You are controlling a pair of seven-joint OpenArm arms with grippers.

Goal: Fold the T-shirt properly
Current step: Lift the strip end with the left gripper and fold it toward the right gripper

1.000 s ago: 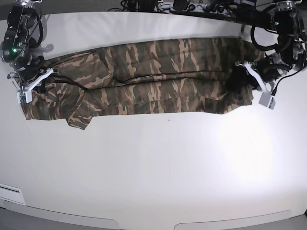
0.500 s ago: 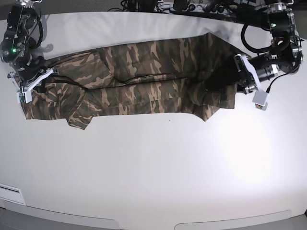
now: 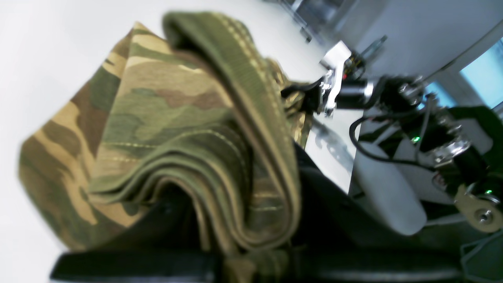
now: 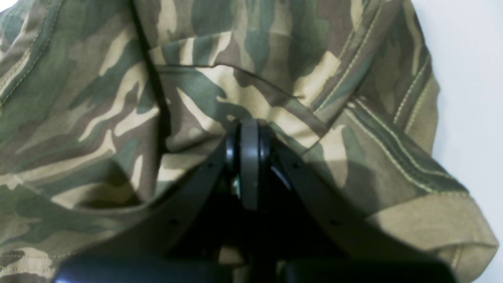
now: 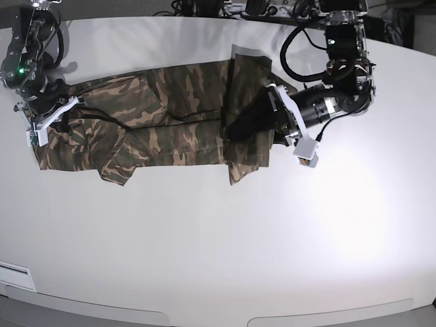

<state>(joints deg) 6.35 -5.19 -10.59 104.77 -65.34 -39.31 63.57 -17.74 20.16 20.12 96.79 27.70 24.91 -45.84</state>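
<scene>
The camouflage T-shirt (image 5: pixel 163 116) lies as a long band across the far half of the white table (image 5: pixel 218 238). Its right end is lifted and doubled back over the middle. My left gripper (image 5: pixel 251 126) is shut on that end. In the left wrist view the hemmed layers of the T-shirt (image 3: pixel 177 129) drape over a dark finger (image 3: pixel 330 204). My right gripper (image 5: pixel 49 117) is at the band's left end, shut on the cloth. In the right wrist view the T-shirt (image 4: pixel 118 78) puckers around the right gripper (image 4: pixel 249 133), whose jaws are pressed together.
Cables and equipment (image 5: pixel 259 8) line the table's far edge. A white strip (image 5: pixel 13 276) sits at the front left corner. The left arm's white camera block (image 5: pixel 306 153) hangs just right of the folded end.
My left arm has swept leftward with the shirt's right end, from the table's right side to its middle, doubling the cloth over itself. The right arm has stayed put.
</scene>
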